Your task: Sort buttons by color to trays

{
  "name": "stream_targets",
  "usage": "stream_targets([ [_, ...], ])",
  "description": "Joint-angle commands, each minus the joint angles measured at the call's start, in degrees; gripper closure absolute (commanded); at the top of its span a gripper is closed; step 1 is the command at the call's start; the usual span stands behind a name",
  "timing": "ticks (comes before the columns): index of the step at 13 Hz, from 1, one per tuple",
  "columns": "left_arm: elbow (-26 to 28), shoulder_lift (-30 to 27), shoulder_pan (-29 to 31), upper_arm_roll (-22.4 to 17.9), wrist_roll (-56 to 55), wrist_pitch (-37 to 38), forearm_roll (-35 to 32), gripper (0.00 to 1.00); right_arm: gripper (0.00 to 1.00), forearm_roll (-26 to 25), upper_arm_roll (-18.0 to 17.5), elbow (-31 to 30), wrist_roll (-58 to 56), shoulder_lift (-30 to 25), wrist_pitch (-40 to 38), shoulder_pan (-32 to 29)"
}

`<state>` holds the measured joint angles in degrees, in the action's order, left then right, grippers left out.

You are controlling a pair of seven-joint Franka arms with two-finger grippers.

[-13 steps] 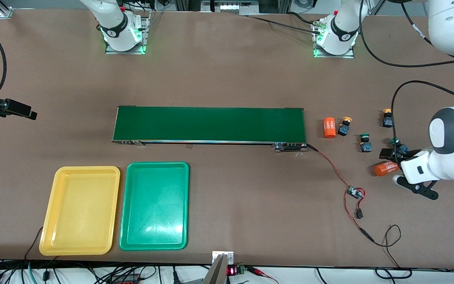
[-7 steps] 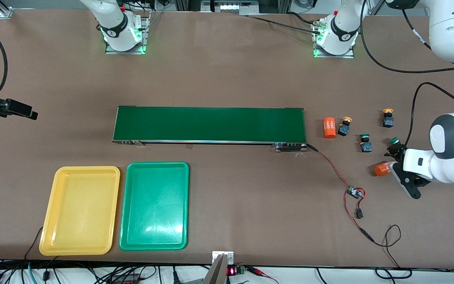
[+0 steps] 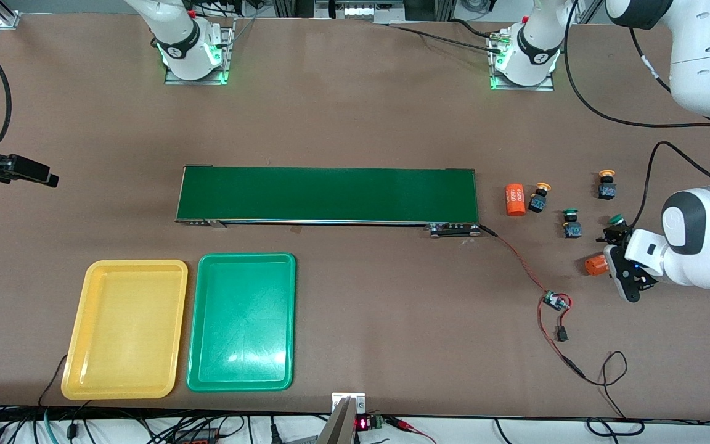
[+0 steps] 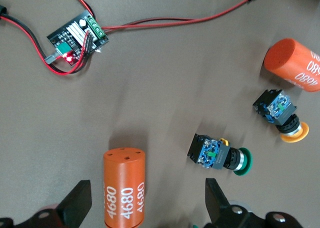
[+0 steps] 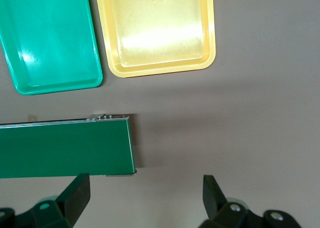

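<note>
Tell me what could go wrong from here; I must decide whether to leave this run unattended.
1. The open left gripper hangs over the lying orange cylinder, not a button; descending, it could grab or roll it.
2. A green button sits right beside that gripper and could be knocked away.
The right gripper waits open over the table near the conveyor belt's end.

High front overview, two downward wrist close-ups
</note>
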<state>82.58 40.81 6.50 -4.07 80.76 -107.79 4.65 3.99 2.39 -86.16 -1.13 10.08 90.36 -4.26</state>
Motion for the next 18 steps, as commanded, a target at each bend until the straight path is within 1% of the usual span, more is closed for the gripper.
stream_targets([
  [1, 2.3, -0.5, 0.8, 0.1, 5.6, -5.0, 0.9, 0.00, 0.00, -0.3, -0.2, 0.7, -1.1, -0.1, -1.2, -0.4],
  [3, 3.6, 0.0, 0.9, 0.1, 7.3, -9.1, 0.9, 0.00, 0.00, -0.2, -0.2, 0.7, -0.8, -0.1, -1.2, -0.2],
  [6, 3.7, 1.2, 1.5, 0.1, 7.3, -9.7, 0.9, 0.00, 0.00, -0.2, -0.2, 0.7, -1.0, 0.0, -1.2, -0.4],
  [10, 7.1, 1.6, 2.5, 0.3, 7.3, -11.4, 1.7, 0.00, 0.00, -0.2, -0.2, 0.7, -1.0, 0.1, -1.2, 0.0],
  [13, 7.2, 2.3, 2.5, 0.3, 7.7, -13.0, 1.7, 0.00, 0.00, -0.2, -0.2, 0.6, -1.2, 0.1, -1.2, -0.3],
  [16, 7.1, 3.1, 2.5, 0.3, 12.8, -14.5, 2.9, 0.00, 0.00, -0.3, -0.2, 0.7, -1.2, 0.1, -1.2, -0.2],
  [18, 7.0, 3.2, 3.1, 0.3, 13.6, -14.7, 3.1, 0.07, 0.00, -0.2, -0.2, 0.6, -1.2, 0.1, -1.2, -0.4],
])
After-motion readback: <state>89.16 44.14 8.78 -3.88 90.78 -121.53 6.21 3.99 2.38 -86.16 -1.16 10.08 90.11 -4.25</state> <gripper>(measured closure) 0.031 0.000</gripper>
